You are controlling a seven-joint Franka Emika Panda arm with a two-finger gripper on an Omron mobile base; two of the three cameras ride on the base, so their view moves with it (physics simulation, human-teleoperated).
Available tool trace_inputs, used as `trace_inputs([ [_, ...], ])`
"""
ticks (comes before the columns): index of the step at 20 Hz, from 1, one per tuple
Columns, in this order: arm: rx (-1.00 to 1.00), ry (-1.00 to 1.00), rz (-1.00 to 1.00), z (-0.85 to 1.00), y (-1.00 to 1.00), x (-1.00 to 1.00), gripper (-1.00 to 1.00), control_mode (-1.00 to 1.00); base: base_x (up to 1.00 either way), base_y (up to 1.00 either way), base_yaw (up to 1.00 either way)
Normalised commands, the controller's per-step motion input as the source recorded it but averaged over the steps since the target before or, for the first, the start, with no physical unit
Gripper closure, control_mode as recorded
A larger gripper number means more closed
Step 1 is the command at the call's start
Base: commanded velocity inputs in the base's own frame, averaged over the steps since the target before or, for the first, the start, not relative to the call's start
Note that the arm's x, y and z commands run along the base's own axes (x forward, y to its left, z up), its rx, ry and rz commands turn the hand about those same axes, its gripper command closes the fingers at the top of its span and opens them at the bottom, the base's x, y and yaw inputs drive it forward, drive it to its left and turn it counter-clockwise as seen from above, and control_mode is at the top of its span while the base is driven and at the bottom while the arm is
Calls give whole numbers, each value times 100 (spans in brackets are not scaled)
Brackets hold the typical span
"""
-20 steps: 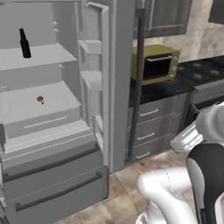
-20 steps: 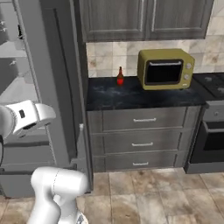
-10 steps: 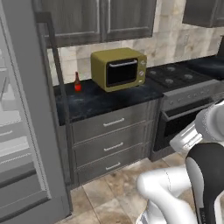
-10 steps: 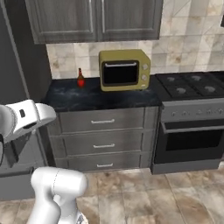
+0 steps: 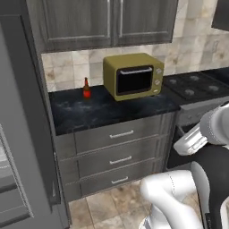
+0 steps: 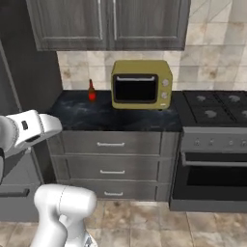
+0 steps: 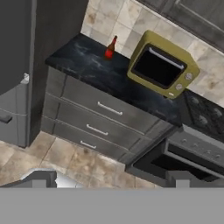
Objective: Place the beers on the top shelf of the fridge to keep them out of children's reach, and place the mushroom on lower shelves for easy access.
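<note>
**One bottle on the counter, fridge cut off at the left**

One side wall of the fridge (image 5: 27, 134) runs down the left edge of the left base view; all but a sliver of its interior is out of frame. In the hand view the same dark panel (image 7: 17, 65) is cropped at left and top.

Next comes the dark counter (image 5: 103, 112), with three drawers (image 5: 118, 134) under it. The brown bottle (image 5: 86, 89) stands upright near the back wall, well apart from the fridge and just left of the yellow microwave (image 5: 134, 76). The red label is readable in the right base view (image 6: 91, 90) and the hand view (image 7: 110, 48); cap detail is too small to make out.

Further right, the stove (image 6: 212, 144) is cut off by the frame edge.

The gripper (image 7: 109, 179) shows two dark fingertips (image 7: 41, 178) set wide apart, holding nothing, high over the tiled floor (image 7: 57, 153).
</note>
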Motion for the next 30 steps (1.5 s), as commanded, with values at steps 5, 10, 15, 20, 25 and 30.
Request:
trace_inputs([
  [5, 0, 0, 0, 0, 0, 0, -100, 100, 68, -6, 40],
  [10, 0, 0, 0, 0, 0, 0, -100, 100, 71, -21, 33],
  [15, 0, 0, 0, 0, 0, 0, -100, 100, 69, -40, 24],
  [20, 0, 0, 0, 0, 0, 0, -100, 100, 70, -35, 20],
  [25, 0, 0, 0, 0, 0, 0, -100, 100, 63, -14, 12],
  [30, 1, -5, 1, -8, 0, 27, -100, -100, 20, 0, 2],
])
